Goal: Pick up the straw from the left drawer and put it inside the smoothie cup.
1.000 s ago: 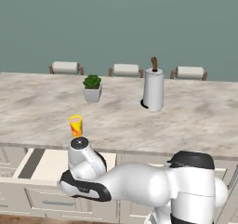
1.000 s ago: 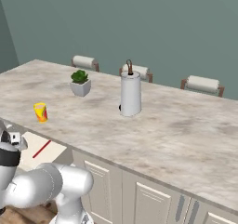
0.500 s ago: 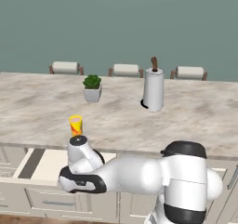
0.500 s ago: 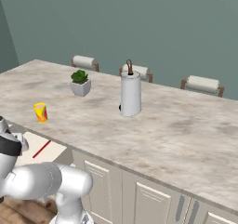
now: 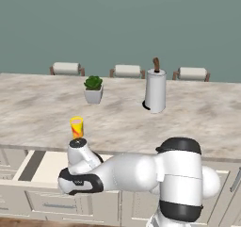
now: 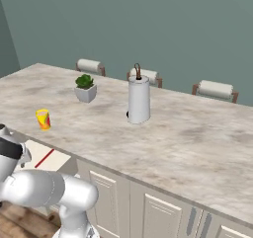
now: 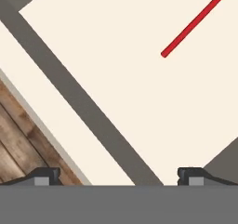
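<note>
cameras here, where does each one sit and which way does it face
Left base view: behind the arm's left, facing the marble counter; white arm at lower right.
Right base view: behind its right, same counter; arm at lower left.
Hand view: on the hand, facing down into the open cream drawer; open gripper.
Shared: small yellow tapered cup in both base views; thin red straw in right base and hand views.
</note>
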